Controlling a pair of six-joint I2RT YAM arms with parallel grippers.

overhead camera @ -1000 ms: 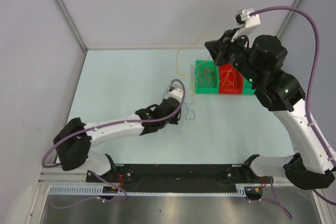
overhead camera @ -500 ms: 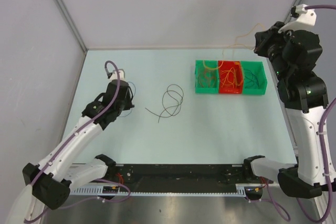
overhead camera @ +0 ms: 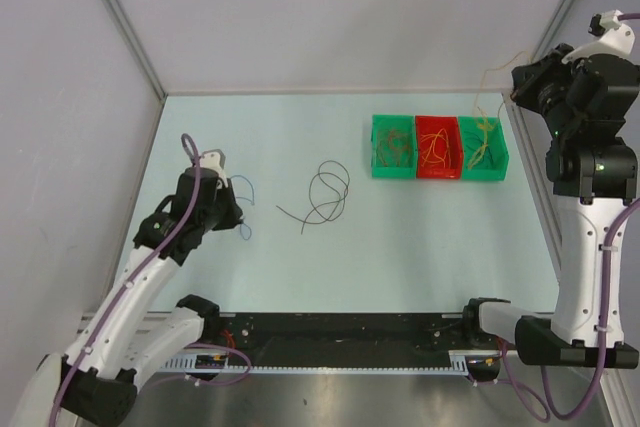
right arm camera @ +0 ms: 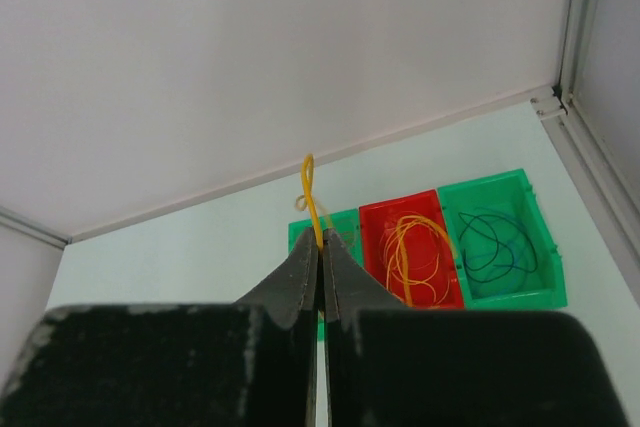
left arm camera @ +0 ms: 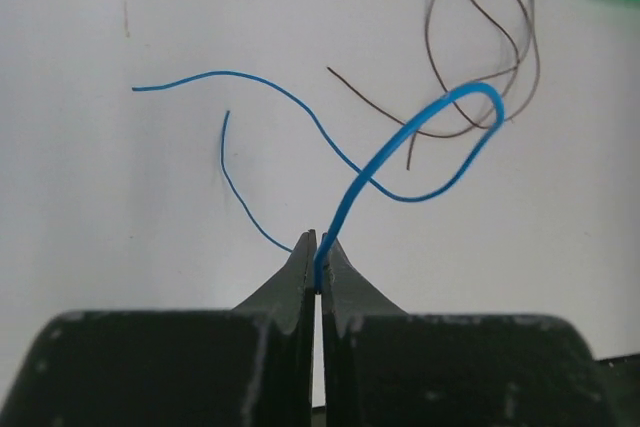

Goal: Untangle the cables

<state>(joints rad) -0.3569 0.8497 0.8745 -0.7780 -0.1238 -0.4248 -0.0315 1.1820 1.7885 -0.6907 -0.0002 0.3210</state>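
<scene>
My left gripper (overhead camera: 233, 212) is at the left of the table, shut on a thin blue cable (left arm camera: 440, 112) that loops up from the fingertips (left arm camera: 320, 259) and trails onto the table (overhead camera: 247, 209). A dark brown cable (overhead camera: 325, 197) lies loose in loops mid-table, apart from the blue one (left arm camera: 500, 47). My right gripper (overhead camera: 515, 92) is raised at the far right, shut on a thin orange-yellow cable (right arm camera: 310, 182). That cable (overhead camera: 480, 132) hangs down over the right green bin (overhead camera: 500, 169).
Three bins stand in a row at the back right: a green one (overhead camera: 378, 147) with dark cables, a red one (right arm camera: 375, 237) with orange cables, and a green one (right arm camera: 550, 267) with blue cables. Walls close in on the left, back and right.
The left arm pulled back to the left with the blue cable, leaving the brown cable mid-table. The right arm swung right, carrying the orange-yellow cable over the right bin.
</scene>
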